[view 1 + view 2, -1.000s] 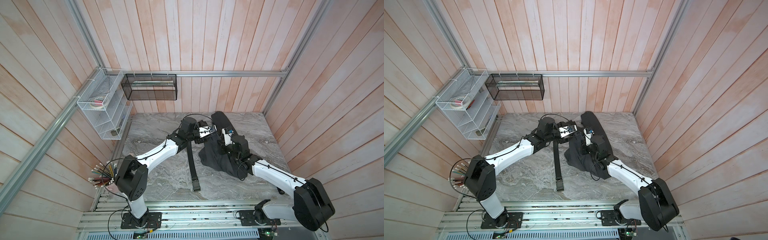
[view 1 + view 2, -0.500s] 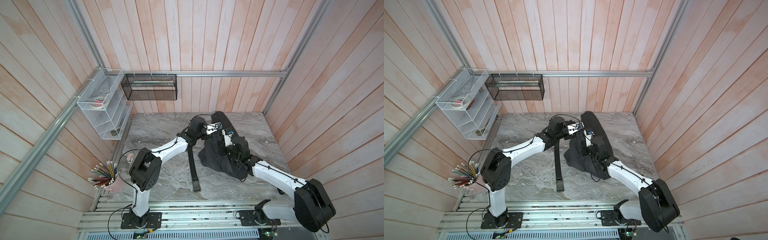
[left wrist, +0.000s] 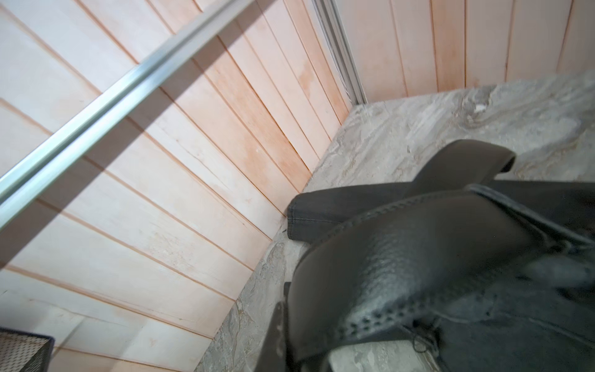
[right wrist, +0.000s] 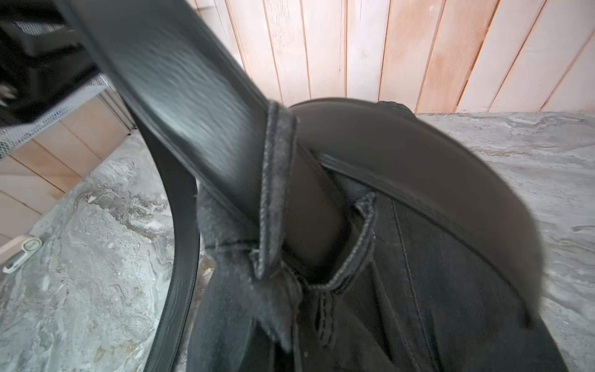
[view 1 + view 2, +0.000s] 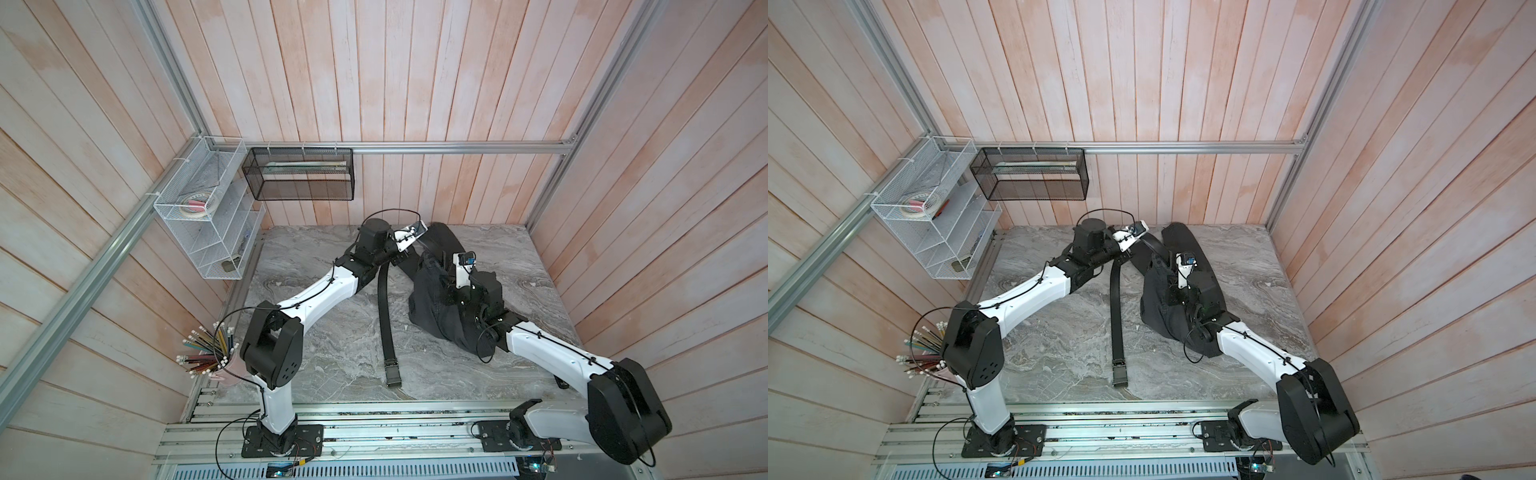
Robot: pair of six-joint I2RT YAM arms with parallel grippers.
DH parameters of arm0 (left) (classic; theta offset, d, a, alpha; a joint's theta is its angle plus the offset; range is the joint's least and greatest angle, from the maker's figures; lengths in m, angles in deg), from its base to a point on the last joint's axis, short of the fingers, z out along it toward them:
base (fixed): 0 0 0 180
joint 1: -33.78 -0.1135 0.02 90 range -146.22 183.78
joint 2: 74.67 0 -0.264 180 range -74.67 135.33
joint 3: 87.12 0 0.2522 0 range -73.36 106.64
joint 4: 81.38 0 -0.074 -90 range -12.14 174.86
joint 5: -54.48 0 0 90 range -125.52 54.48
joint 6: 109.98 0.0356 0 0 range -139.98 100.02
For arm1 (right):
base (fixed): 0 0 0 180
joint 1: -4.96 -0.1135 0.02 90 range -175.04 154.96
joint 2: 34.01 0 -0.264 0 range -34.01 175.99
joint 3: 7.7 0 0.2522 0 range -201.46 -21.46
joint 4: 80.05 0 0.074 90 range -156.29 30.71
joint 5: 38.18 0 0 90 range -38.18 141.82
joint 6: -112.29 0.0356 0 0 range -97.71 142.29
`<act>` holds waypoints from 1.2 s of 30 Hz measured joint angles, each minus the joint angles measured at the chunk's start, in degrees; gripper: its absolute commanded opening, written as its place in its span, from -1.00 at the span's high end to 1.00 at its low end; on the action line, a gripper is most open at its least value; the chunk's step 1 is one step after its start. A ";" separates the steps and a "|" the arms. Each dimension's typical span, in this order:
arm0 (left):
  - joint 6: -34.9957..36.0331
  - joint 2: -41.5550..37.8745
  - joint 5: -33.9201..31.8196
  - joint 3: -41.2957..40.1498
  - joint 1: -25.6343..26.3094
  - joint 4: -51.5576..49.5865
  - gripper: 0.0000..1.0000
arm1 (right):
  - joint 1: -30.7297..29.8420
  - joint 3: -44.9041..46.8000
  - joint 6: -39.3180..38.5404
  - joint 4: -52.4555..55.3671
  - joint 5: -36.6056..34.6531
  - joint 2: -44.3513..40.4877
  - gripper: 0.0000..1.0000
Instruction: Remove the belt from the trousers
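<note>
**Belt** [image 5: 385,316]: black strap on the marble table [image 5: 316,353]. Its long axis runs from the buckle [image 5: 392,374] at the near edge toward the back wall. It then bends right into the trousers [image 5: 432,307] and passes under a belt loop [image 4: 273,193].

**Left gripper** [image 5: 395,261]: the farther arm, jaws pressed together on the strap at the bend.

**Right gripper** [image 5: 448,291]: jaws closed, with the tips buried in cloth, so I judge it pins the trousers.

**Pull direction:** leftward, away from the loop.

**Readable writing:** none that I can find.
</note>
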 measured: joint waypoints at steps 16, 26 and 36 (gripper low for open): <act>-15.08 -8.70 8.83 5.35 -10.34 4.48 1.00 | 4.35 -4.70 8.52 -3.21 5.53 16.72 1.00; -21.62 -9.90 10.84 -0.09 -17.64 5.97 1.00 | 4.33 -7.30 8.63 -5.20 7.06 22.49 0.99; -28.83 -16.04 15.26 -3.93 -23.41 9.73 1.00 | 4.35 -9.11 8.55 -7.85 7.65 27.63 0.95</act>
